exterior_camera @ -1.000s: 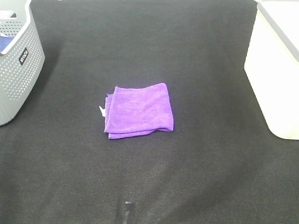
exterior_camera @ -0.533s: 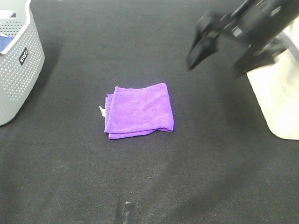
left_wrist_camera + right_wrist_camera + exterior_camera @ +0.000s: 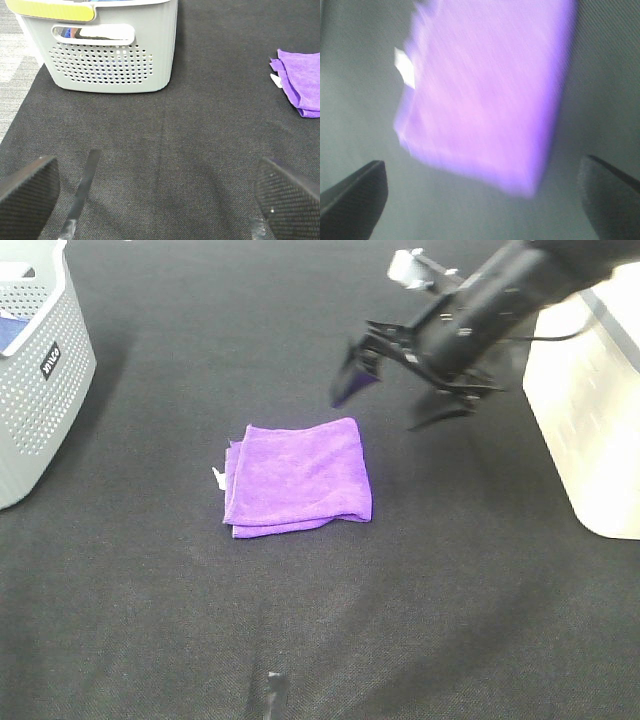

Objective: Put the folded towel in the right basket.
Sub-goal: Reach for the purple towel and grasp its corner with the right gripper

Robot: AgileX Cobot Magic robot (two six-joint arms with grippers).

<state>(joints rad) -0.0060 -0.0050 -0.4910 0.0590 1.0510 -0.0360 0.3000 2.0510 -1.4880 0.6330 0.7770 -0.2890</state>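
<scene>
A folded purple towel [image 3: 298, 477] lies flat on the black mat in the middle; it also shows in the right wrist view [image 3: 485, 95], blurred, and at the edge of the left wrist view [image 3: 301, 81]. My right gripper [image 3: 392, 402] is open and empty, hanging above the mat just behind and to the right of the towel. Its fingertips [image 3: 355, 197] frame the towel in the right wrist view. The right basket [image 3: 590, 400] is white and stands at the right edge. My left gripper [image 3: 155, 197] is open and empty, high over the mat.
A grey perforated basket [image 3: 40, 370] stands at the back left, with a yellow rim in the left wrist view [image 3: 107, 55]. A small white tag [image 3: 217, 476] sticks out of the towel's left side. A dark stub [image 3: 272, 692] shows at the front edge.
My right arm has swung in from the right and come down toward the towel, jaws open. The towel and the left arm have not moved.
</scene>
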